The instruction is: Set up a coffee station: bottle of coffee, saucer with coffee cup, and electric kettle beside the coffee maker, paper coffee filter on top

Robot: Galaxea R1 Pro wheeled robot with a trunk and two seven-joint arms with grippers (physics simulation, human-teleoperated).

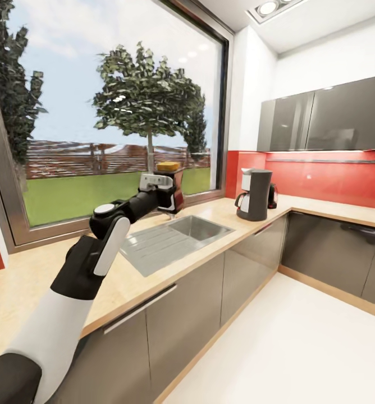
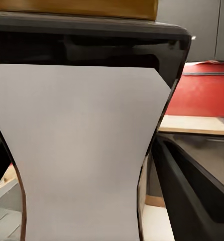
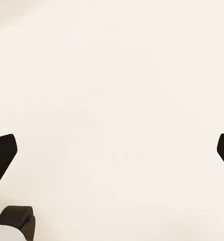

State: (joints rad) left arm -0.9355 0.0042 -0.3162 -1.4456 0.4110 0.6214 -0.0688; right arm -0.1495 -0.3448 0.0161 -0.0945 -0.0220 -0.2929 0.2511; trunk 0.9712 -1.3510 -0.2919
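Bare kitchen countertop (image 1: 221, 210) is lying open between the sink (image 1: 196, 227) and the coffee maker (image 1: 254, 194). The electric kettle (image 1: 272, 196) is blocking the coffee maker's far side, wall cabinets (image 1: 328, 120) overhanging.

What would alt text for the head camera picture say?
The robot's left gripper holds a small yellow-capped, white-labelled bottle of coffee above the light wood kitchen countertop, near a steel sink; a tall dark grey coffee maker stands farther along.

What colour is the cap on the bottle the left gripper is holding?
Yellow. The bottle of coffee shows its cap best in the head view.
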